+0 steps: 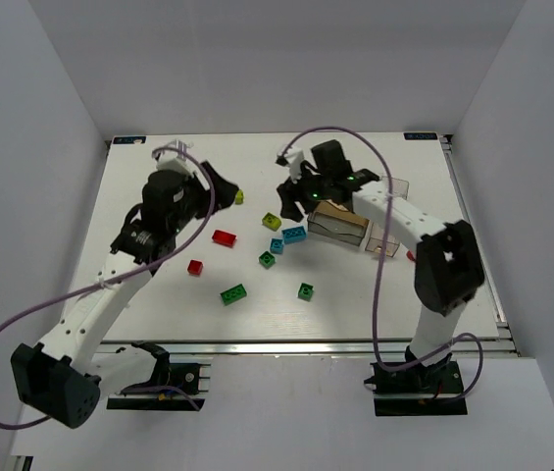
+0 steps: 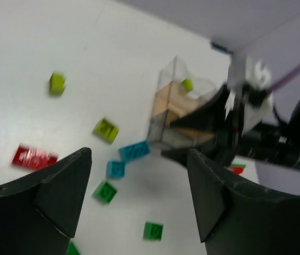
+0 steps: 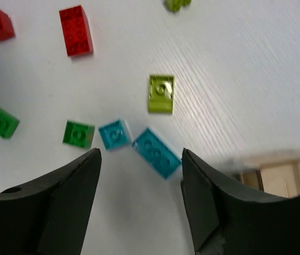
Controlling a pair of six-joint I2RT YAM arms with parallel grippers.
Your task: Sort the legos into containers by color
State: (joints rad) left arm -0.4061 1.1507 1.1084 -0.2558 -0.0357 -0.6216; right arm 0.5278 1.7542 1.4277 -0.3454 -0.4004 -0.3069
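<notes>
Most legos (image 1: 233, 293) lie scattered on the bench (image 1: 340, 316), left of the containers (image 1: 340, 224) — unsorted. Right gripper (image 3: 139, 156) hangs open over a cyan brick (image 3: 156, 152), probably lining up a grab. Left gripper (image 2: 139, 156) is open and empty — on the move.

Brightly, evenly lit from overhead, with only faint, soft shadows on the white bench (image 1: 355, 314). Looks sharp from the top camera. Smears with motion from the left wrist, worst on the red lego (image 2: 33, 157) left of the left end effector (image 2: 139, 175) and the containers (image 2: 176, 117) ahead of it. Reads crisper ahead of the right end effector (image 3: 140, 175), blurring toward its right.
</notes>
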